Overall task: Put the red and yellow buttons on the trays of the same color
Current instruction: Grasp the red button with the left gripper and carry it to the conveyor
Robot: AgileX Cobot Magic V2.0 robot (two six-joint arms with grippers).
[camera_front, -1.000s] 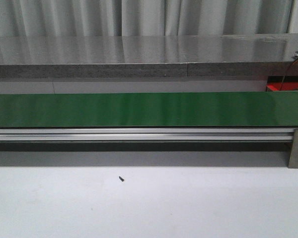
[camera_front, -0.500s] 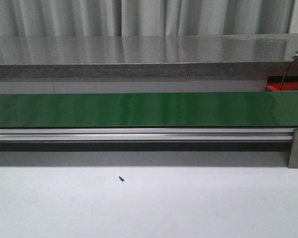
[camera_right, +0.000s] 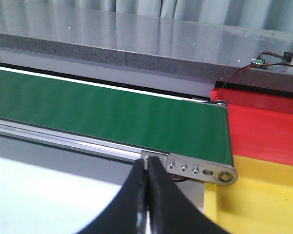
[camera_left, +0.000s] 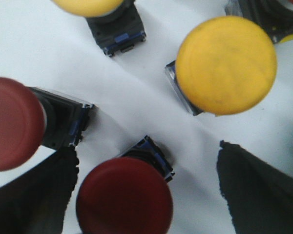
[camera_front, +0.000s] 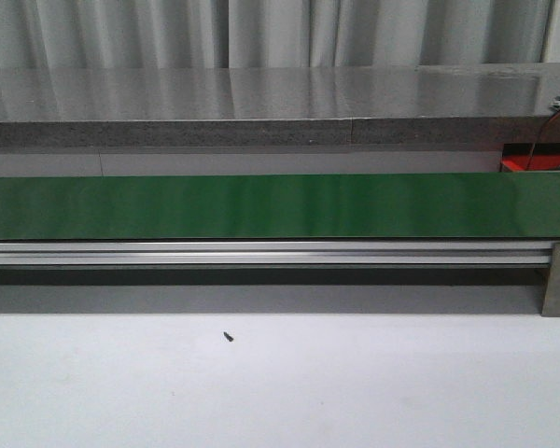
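Left end effector (camera_left: 136, 195) is hovering open over 1 rigid, smooth-capped red button (camera_left: 124, 195); right end effector (camera_right: 147, 195), at 3 o'clock, is sitting closed.

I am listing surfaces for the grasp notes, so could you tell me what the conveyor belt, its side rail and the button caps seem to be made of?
The conveyor belt looks like smooth green rubber or PVC, with a soft sheen. The side rail looks like brushed aluminium: silvery with long grooves. The yellow cap and red cap look like matte moulded plastic, though blur leaves that open.
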